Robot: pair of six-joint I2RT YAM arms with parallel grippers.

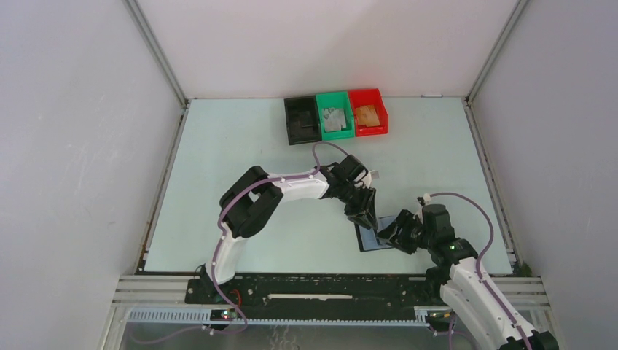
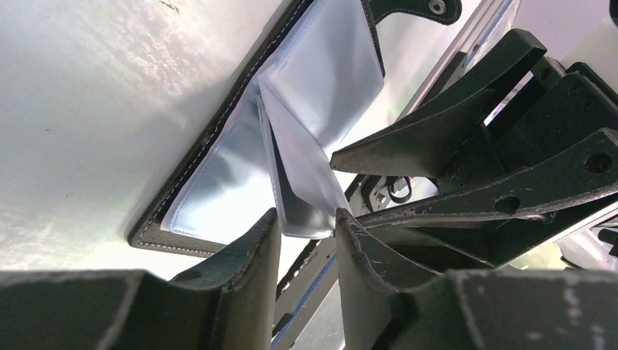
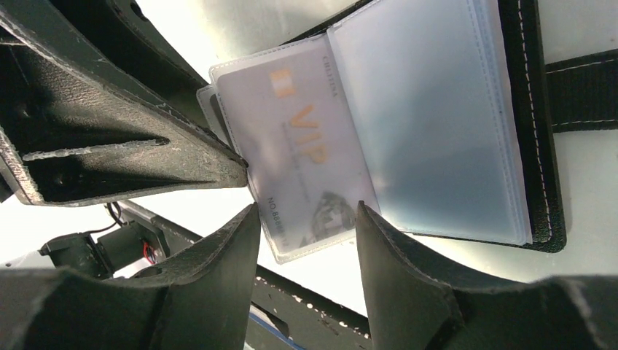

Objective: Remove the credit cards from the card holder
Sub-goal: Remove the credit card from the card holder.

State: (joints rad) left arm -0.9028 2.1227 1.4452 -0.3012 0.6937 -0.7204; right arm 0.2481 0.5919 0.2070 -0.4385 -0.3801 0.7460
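The black card holder [image 1: 366, 239] lies open on the table between my two grippers, its clear sleeves fanned up. In the right wrist view the card holder [image 3: 543, 146] shows a grey-silver credit card [image 3: 306, 168] marked VIP inside a raised sleeve. My right gripper [image 3: 306, 208] is open, its fingertips on either side of that sleeve's lower edge. In the left wrist view a clear sleeve [image 2: 306, 197] of the holder [image 2: 167, 237] hangs with its corner between the open tips of my left gripper [image 2: 307, 215]. In the top view the left gripper [image 1: 362, 215] and right gripper [image 1: 390, 232] nearly touch over the holder.
Three small bins stand at the table's far edge: a black bin [image 1: 301, 120], a green bin [image 1: 342, 133] holding grey cards [image 1: 334, 119], and a red bin [image 1: 368, 131] holding orange cards [image 1: 366, 115]. The holder's strap [image 3: 583, 95] sticks out sideways.
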